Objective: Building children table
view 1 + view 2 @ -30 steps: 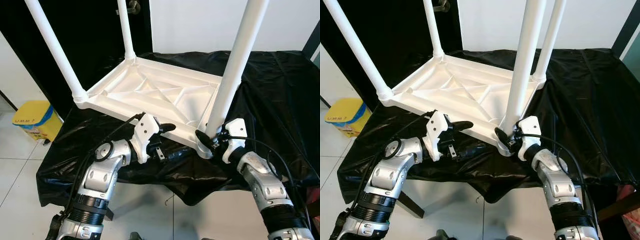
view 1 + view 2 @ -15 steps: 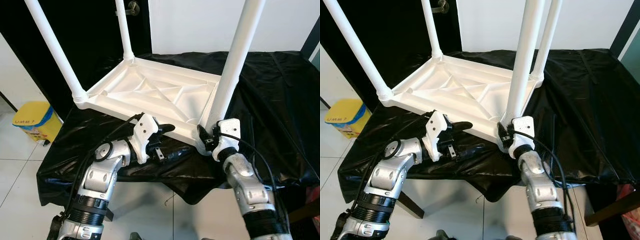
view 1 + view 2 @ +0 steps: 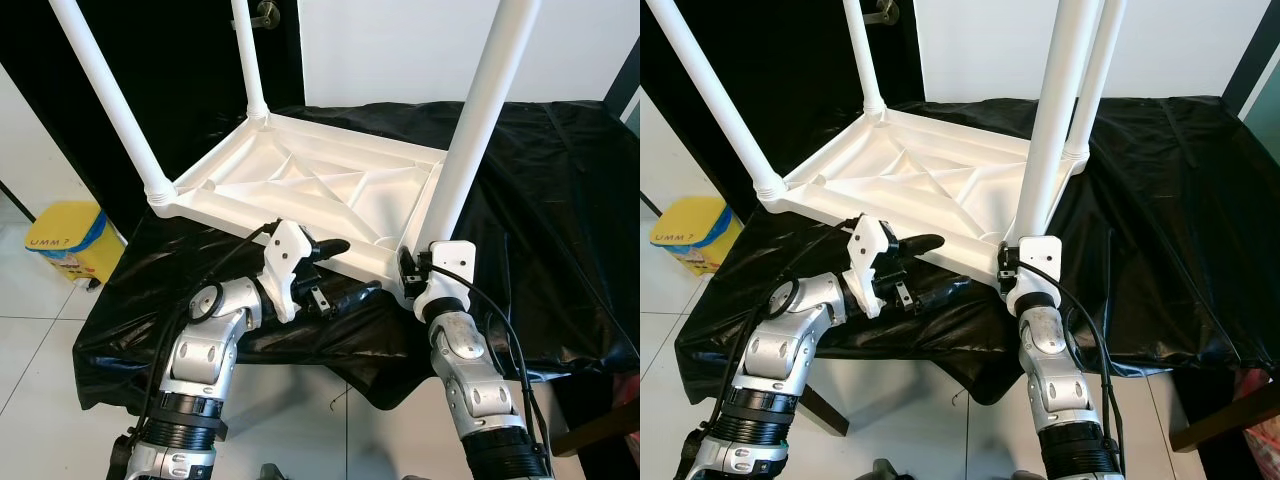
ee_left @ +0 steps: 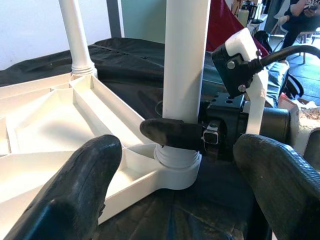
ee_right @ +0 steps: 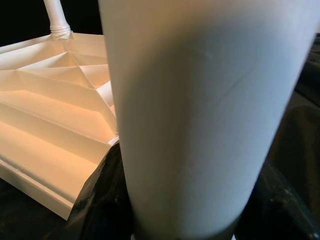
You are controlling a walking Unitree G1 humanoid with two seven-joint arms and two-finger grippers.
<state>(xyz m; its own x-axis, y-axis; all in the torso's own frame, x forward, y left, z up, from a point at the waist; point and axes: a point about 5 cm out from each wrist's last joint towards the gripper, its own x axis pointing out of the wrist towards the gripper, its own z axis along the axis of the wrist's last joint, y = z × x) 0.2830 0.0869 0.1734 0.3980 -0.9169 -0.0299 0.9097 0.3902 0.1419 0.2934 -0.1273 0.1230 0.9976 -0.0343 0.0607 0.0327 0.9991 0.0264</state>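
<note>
Right tool (image 4: 172, 135) is swinging in from the right and is now clamping the near-right leg (image 3: 470, 140) just above its socket, fingers (image 4: 170, 134) closed around the tube. Left tool (image 3: 335, 270) is hovering spread apart, grasping nothing, just beside the near edge of the upturned white tabletop (image 3: 310, 185), which is lying on the black-draped bench (image 3: 560, 200) with all four legs pointing up. Yellow bin (image 3: 65, 240) is sitting on the floor far left. Judgement: leg is being seated or twisted tight; best keeping the grip low, pushing straight down the socket axis, bracing the tabletop with the left tool.
</note>
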